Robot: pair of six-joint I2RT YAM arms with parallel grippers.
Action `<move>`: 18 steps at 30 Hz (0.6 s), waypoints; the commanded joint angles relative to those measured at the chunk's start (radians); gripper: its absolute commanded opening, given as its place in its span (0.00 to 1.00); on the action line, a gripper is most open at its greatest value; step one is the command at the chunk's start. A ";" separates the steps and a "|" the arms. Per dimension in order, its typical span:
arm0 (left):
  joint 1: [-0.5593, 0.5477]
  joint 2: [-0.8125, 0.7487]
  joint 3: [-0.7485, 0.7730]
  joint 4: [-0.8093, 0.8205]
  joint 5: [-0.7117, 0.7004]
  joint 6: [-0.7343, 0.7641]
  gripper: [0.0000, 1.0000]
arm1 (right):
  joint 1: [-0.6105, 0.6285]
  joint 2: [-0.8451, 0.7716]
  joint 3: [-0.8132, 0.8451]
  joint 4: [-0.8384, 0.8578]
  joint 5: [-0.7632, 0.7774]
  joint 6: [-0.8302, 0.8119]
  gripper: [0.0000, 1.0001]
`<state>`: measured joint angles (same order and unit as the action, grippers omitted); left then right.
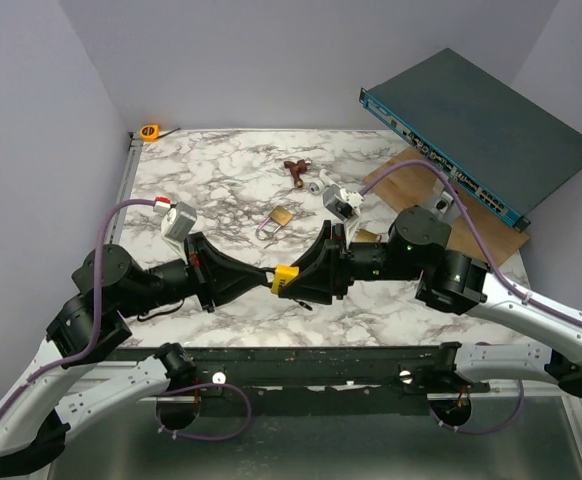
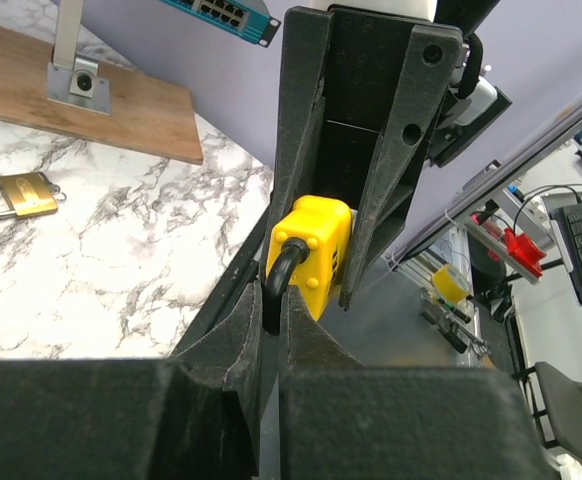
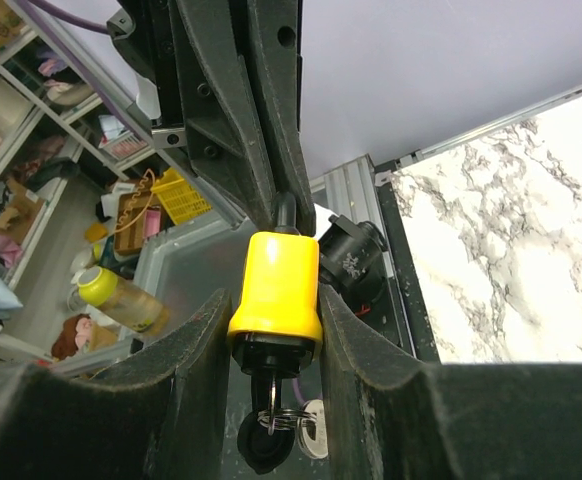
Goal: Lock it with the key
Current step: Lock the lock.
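Note:
A small yellow-and-black padlock (image 1: pixel 285 279) hangs in the air between both grippers over the table's near edge. My left gripper (image 2: pixel 274 300) is shut on its black shackle (image 2: pixel 283 268). My right gripper (image 3: pixel 276 312) is shut on the yellow body (image 3: pixel 276 285), one finger on each side. From the lock's black underside a key (image 3: pixel 263 446) with a black head sticks out of the keyhole. A small ring (image 3: pixel 277 416) on it carries a second silvery key (image 3: pixel 313 438), which dangles free. In the top view the key is partly hidden behind the fingers.
A brass padlock (image 1: pixel 281 217) lies on the marble table (image 1: pixel 221 190) behind the grippers. Further back are a brown object (image 1: pixel 296 172) and small white parts (image 1: pixel 336 200). A wooden board (image 1: pixel 401 165) and a tilted network switch (image 1: pixel 481 140) fill the back right. An orange tape measure (image 1: pixel 151 131) sits far left.

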<state>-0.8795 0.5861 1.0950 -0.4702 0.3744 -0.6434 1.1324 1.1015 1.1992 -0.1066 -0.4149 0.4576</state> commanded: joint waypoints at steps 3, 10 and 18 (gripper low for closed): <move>-0.058 0.090 -0.028 0.082 0.156 -0.050 0.00 | 0.002 0.054 -0.058 0.153 0.210 0.010 0.01; -0.008 0.068 0.019 0.016 0.053 -0.019 0.00 | 0.002 -0.020 -0.106 0.138 0.247 0.004 0.01; 0.072 0.072 0.050 0.024 0.100 -0.036 0.00 | 0.001 -0.080 -0.136 0.116 0.279 0.007 0.01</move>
<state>-0.8223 0.6441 1.1046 -0.4988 0.3515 -0.6350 1.1381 1.0256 1.0821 -0.0444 -0.2638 0.4786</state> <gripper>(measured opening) 0.031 0.370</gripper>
